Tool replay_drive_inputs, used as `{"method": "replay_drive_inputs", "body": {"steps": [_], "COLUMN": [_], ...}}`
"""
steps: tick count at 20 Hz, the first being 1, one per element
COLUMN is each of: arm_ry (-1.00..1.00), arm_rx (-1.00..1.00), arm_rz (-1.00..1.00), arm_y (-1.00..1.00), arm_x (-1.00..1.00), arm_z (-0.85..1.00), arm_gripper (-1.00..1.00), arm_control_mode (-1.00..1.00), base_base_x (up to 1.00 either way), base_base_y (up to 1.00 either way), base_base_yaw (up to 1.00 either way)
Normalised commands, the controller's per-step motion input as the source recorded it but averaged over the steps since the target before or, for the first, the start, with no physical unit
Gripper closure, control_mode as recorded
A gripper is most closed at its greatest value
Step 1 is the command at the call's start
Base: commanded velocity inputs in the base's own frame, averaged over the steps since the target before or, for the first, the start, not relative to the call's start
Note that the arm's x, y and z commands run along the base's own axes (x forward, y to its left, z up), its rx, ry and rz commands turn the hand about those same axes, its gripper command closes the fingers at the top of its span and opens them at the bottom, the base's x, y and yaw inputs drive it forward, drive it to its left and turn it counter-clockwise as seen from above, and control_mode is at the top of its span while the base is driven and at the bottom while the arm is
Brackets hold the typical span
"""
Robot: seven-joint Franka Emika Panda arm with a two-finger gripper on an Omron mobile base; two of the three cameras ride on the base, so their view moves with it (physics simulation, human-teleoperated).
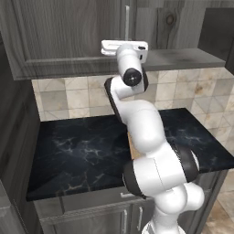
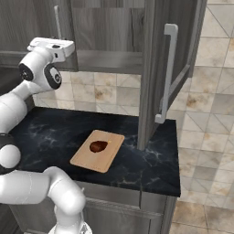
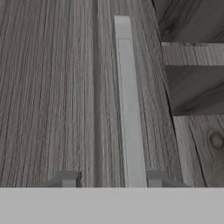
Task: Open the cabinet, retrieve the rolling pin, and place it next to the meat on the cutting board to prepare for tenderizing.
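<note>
The black marbled tabletop [image 2: 151,169] runs across the front of the scene. On it lies the cutting board [image 2: 87,160], flat and at a slant, and the meat [image 2: 98,146] sits on the board's far half, touching nothing else. In the left base view the arm's white body covers most of the board, leaving a thin tan strip at its edge.

Above the tabletop the arm reaches up and forward to the cabinet [image 1: 55,36]. The tool [image 3: 111,178] is at the left door, its two fingertips [image 3: 66,178] standing one on each side of the lower part of the long silver handle [image 3: 129,109]. The handle runs up between them, closer to the right tip. A gap remains on the left, and the tips are still wide open around the bar.

Farther right, the cabinet's right door [image 2: 157,68] stands swung out toward the room, its own silver handle [image 2: 167,73] facing the camera in the right base view. Behind it the open compartment shows a dark shelf [image 3: 192,54]. The tiled wall [image 2: 105,96] lies beyond, under the cabinet.
</note>
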Motion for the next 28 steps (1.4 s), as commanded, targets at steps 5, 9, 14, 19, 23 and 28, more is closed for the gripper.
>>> {"method": "replay_drive_inputs", "body": {"steps": [5,9,14,19,23,28], "arm_ry": [0.0,0.0,0.03,0.0,-0.01,-0.02], "arm_rx": [0.0,0.0,0.0,0.0,0.0,0.0], "arm_rz": [0.0,0.0,0.0,0.0,0.0,0.0], "arm_y": [-0.24,-0.2,-0.04,0.03,0.19,0.34], "arm_x": [0.0,0.0,0.0,-0.36,-0.52,-0.68], "arm_z": [-0.04,-0.03,-0.06,-0.07,-0.05,-0.05], "arm_gripper": [1.0,1.0,1.0,1.0,1.0,1.0], "arm_control_mode": [-1.0,-1.0,-1.0,-1.0,-1.0,-1.0], "base_base_x": [0.0,0.0,0.0,0.0,0.0,0.0], "base_base_y": [0.0,0.0,0.0,0.0,0.0,0.0], "base_base_yaw": [0.0,0.0,0.0,0.0,0.0,0.0]}}
